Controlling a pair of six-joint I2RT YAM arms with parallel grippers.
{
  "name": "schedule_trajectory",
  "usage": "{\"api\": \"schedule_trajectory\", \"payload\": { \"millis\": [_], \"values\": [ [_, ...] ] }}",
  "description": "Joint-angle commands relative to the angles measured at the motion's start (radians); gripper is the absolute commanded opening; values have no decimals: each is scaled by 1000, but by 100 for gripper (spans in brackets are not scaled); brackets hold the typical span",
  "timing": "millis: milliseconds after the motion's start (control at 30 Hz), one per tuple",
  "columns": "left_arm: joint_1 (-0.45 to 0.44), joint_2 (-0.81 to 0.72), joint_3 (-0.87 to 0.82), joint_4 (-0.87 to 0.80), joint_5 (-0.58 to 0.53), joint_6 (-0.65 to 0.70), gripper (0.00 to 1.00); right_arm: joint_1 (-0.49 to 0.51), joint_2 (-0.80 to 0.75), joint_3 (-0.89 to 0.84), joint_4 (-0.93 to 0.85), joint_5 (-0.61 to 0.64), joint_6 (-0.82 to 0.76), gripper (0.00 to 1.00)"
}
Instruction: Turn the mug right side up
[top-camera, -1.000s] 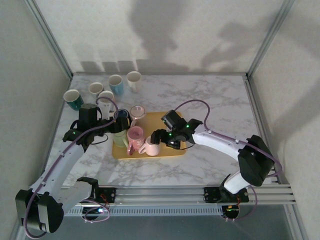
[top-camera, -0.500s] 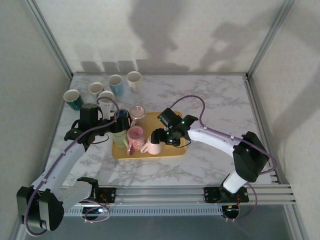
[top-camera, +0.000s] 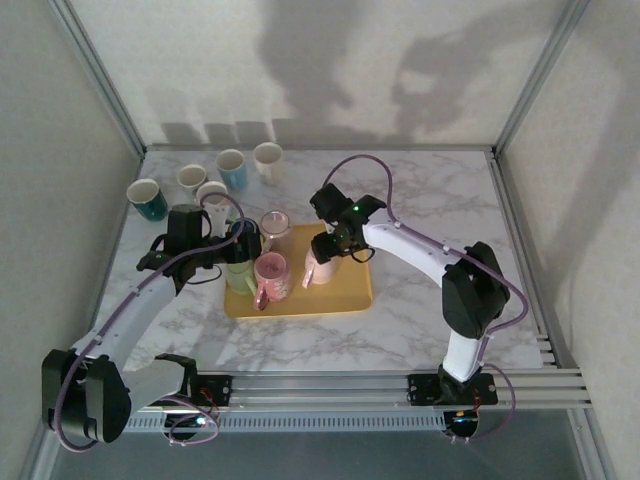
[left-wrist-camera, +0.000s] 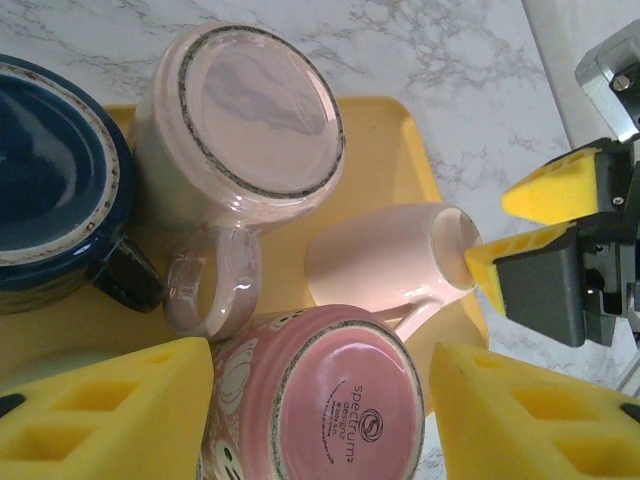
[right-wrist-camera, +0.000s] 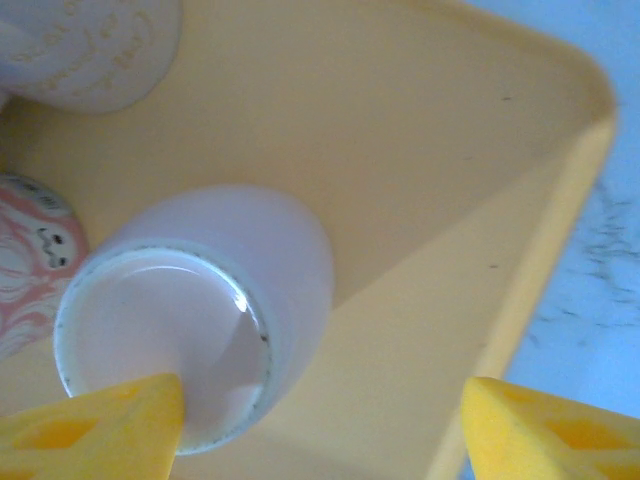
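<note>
Five upright mugs stand at the back left of the bench (top-camera: 430, 200), among them a teal mug (top-camera: 147, 198) and a light-blue mug (top-camera: 231, 167), well apart from the work area.

The yellow tray (top-camera: 345, 295) carries the crowded group. The pale pink mug (top-camera: 318, 266) (left-wrist-camera: 375, 265) lies tipped on its side near the tray's middle, with its base facing the right gripper (top-camera: 336, 243) and its handle toward the patterned pink mug (left-wrist-camera: 330, 410). The patterned pink mug stands upside down just beside it on the left. Behind these stand an upside-down blush mug (left-wrist-camera: 240, 110) and a dark blue mug (left-wrist-camera: 50, 200), hemming the pale pink mug in on its left and rear. The tray floor to its right is bare.

Right gripper: jaws released and spread. One fingertip (right-wrist-camera: 100, 420) sits at the mug's base. The other is well clear over the tray's edge.

Left gripper (left-wrist-camera: 320, 348): jaws apart, with the patterned pink mug between them. Whether they clamp it cannot be told.

Change from one second earlier:
- The right arm has swung toward the back of the bench.
- The pale pink mug has shifted from the tray's near edge toward its middle.
- The left arm has barely moved.
</note>
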Motion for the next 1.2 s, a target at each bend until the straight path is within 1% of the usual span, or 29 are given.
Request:
{"api": "schedule_trajectory", "payload": {
  "millis": [0,100,133,267,367,600,800,1033,1167],
  "values": [
    [-3,-5,22,28,26,1,60,-6,-47,25,-92,45,5,74],
    [-3,-12,18,28,20,-1,60,2,-134,-53,-24,-63,182,71],
    [-3,-13,16,29,16,0,60,13,-166,-92,11,-75,248,70],
    [-3,-19,4,50,10,-6,60,51,-244,-210,121,-91,506,65],
    [-2,-20,-4,60,6,-9,60,95,-244,-219,135,-43,611,63],
    [-3,-28,-8,56,1,-2,60,161,-174,-188,154,1,748,52],
    [-3,-55,-15,76,11,-17,60,175,-107,-193,212,-4,828,48],
    [-3,-56,-20,75,14,-20,60,176,-36,-172,243,-8,866,52],
    [-2,-59,-20,76,11,-19,60,176,23,-133,191,10,873,56]
  ]
}}
